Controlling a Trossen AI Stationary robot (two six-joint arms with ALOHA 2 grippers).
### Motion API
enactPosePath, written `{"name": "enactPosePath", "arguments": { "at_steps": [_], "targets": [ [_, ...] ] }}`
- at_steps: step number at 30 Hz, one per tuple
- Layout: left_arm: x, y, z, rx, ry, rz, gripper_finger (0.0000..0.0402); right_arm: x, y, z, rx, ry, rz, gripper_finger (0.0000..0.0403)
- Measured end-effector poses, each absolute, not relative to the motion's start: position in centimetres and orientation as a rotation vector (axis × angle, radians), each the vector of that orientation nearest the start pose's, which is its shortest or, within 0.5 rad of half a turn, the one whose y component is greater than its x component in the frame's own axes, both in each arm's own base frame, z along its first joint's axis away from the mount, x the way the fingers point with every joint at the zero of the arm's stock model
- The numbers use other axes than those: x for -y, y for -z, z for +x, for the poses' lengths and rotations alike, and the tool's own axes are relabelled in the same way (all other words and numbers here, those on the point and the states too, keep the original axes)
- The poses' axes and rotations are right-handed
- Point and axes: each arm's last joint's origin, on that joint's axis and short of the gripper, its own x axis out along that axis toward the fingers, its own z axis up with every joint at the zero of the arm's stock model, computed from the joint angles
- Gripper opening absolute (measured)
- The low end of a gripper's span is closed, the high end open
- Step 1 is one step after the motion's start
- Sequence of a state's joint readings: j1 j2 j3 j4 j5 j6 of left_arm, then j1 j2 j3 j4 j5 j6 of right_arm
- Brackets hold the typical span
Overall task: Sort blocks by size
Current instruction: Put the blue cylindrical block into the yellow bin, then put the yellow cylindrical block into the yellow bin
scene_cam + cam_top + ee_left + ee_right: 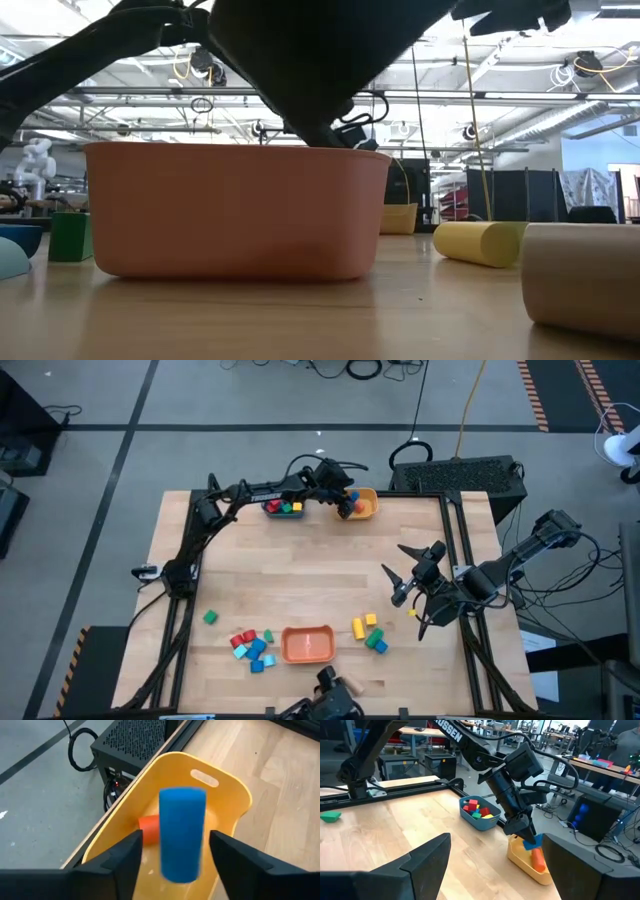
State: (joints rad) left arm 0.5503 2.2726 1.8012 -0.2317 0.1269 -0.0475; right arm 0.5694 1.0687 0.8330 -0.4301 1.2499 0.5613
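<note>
My left gripper (347, 503) hangs open over the yellow bowl (364, 505) at the table's far edge. A blue block (182, 835) stands upright between its two fingers, with a gap on each side, above the bowl's inside. I cannot tell whether it rests on anything. An orange block (148, 829) lies in the yellow bowl. The teal bowl (283, 508) beside it holds red, yellow and green blocks. More blocks lie near the front edge: a green one (210, 617), a red and blue cluster (252, 645), and a yellow, green and blue group (370, 632). My right gripper (405, 585) is open and empty at mid-right.
An orange bowl (308, 644) stands at the near edge between the two block groups. In the low view a yellow cylinder (480, 243) and a plain wood piece (585, 275) lie to its right. A black box (455, 475) stands beyond the far right corner.
</note>
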Motion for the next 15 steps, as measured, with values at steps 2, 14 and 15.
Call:
{"name": "enactPosePath", "arguments": {
  "at_steps": [2, 14, 15],
  "targets": [
    [-26.3, -18.5, 43.6, -0.659, -0.421, -0.280, 0.0256, -8.8, -28.9, 18.8, -0.215, 0.736, 0.001, 0.0298],
    [-20.2, -25.0, 41.3, -0.859, -0.246, -0.123, 0.0273, -9.4, -27.3, 19.0, -0.480, 0.432, 0.057, 0.0298],
    [-19.2, -25.8, 41.1, -0.854, -0.232, -0.104, 0.0270, -9.5, -27.0, 19.1, -0.514, 0.409, 0.067, 0.0298]
  ]
}}
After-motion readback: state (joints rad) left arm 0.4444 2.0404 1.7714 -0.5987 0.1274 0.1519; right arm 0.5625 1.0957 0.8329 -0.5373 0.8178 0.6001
